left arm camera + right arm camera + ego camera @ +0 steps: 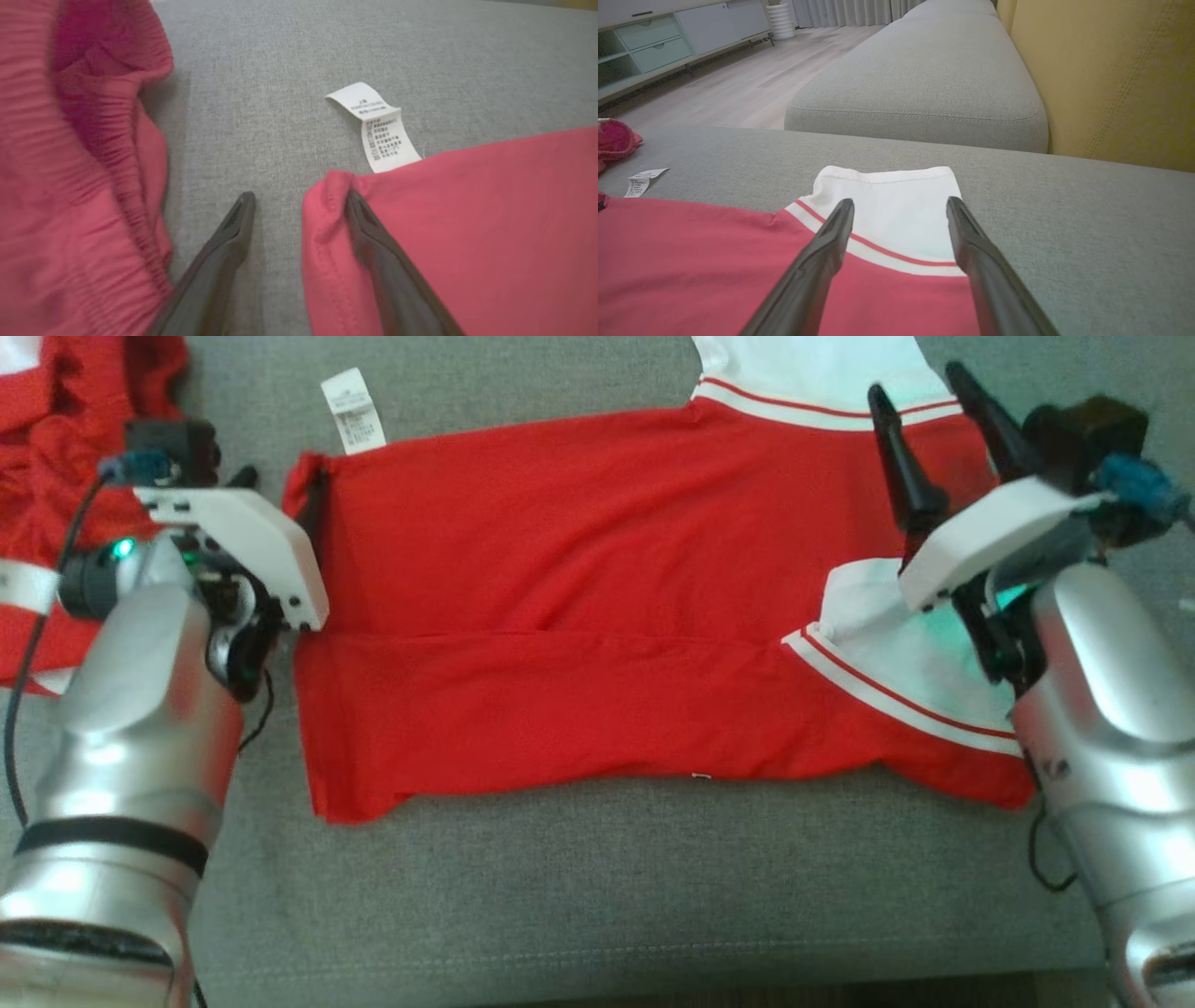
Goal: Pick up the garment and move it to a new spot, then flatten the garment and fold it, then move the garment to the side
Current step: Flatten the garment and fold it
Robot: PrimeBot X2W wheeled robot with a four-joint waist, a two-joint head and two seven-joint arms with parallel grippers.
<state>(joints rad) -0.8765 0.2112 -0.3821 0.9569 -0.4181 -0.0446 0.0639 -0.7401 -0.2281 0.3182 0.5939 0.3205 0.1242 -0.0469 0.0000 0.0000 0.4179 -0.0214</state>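
Left jaws stand spread at the hem corner of the red short-sleeved T-shirt (579, 551) with white sleeves. One dark finger (373, 252) lies on the red cloth and the other rests on the bare grey fabric just beside it, so nothing is pinched. Our right jaws are spread as well, their fingers (822, 261) over the far white sleeve (896, 205) with its red stripe, and they grip nothing.

We see the T-shirt lying flat in the middle of the grey woven sofa seat (607, 896), with its near long side folded over onto the body. A white printed care label (380, 133) sticks out at the hem. To our left, apart from the T-shirt, lies a second red garment with a gathered elastic band (70, 186).

Behind the seat stands a yellow back cushion (1111, 79). Farther off we see another grey seat cushion (924, 79), a pale wooden floor (752, 88) and a pale low cabinet with drawers (668, 42).
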